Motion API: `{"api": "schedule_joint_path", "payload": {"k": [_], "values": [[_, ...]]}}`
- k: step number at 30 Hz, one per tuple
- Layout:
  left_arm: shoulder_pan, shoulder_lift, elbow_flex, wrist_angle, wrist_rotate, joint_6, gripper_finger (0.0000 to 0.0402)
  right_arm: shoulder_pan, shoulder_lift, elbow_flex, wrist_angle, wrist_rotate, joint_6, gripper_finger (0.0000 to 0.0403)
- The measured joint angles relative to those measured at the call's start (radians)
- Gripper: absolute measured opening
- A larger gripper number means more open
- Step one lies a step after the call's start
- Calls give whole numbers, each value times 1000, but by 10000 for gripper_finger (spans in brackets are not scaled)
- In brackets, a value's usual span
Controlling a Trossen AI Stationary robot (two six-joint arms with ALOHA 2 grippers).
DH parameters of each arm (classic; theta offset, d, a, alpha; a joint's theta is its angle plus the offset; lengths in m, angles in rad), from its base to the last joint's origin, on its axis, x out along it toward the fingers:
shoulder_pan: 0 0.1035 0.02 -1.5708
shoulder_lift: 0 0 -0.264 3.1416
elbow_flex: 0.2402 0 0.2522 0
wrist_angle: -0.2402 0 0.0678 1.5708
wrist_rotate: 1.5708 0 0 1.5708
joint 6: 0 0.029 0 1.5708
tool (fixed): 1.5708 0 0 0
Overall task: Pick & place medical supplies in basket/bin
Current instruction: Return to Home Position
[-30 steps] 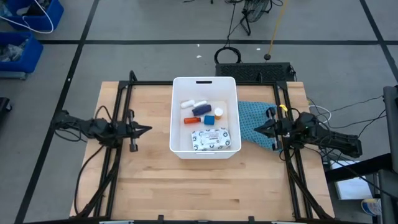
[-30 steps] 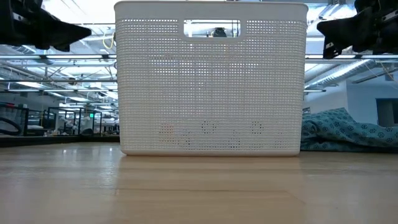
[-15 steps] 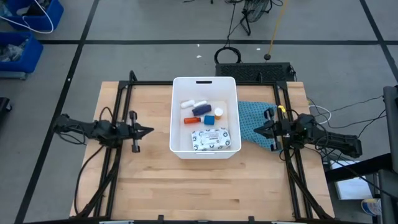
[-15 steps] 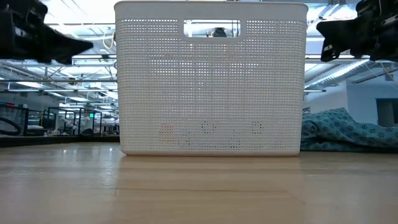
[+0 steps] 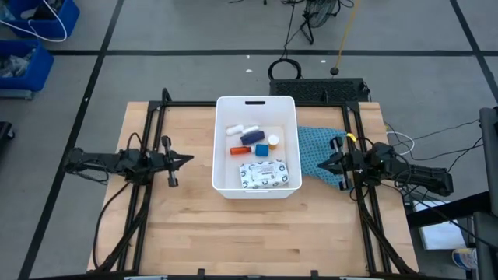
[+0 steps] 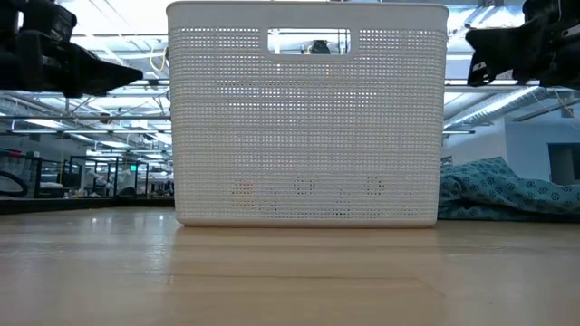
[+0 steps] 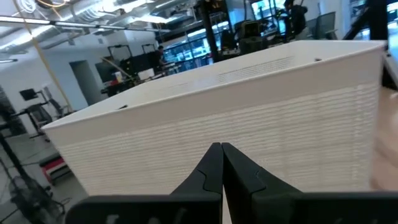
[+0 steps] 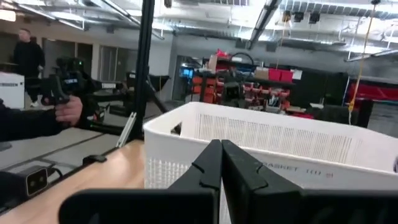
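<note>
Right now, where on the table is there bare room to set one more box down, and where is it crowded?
Free: the wide wooden table strip bordering the white bin on the side away from its handle slot; also the patch between the bin and the left gripper. Crowded: right of the bin, where the teal cloth lies below the right gripper.

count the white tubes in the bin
2. One tube lies near the bin's left wall, the other just right of it, both in its far half. More could hide under the other supplies.
</note>
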Motion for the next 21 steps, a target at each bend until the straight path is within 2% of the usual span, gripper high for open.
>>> {"api": "schedule_joint_path", "payload": {"k": [6,10,21], "values": [[178,2,1,-26,205,-54,0,0,1,-1,-26,0,-10,0],[235,2,0,-34,300,-91,0,0,1,-1,-28,5,2,0],[238,2,1,-57,342,-116,0,0,2,-1,-152,7,0,0]]}}
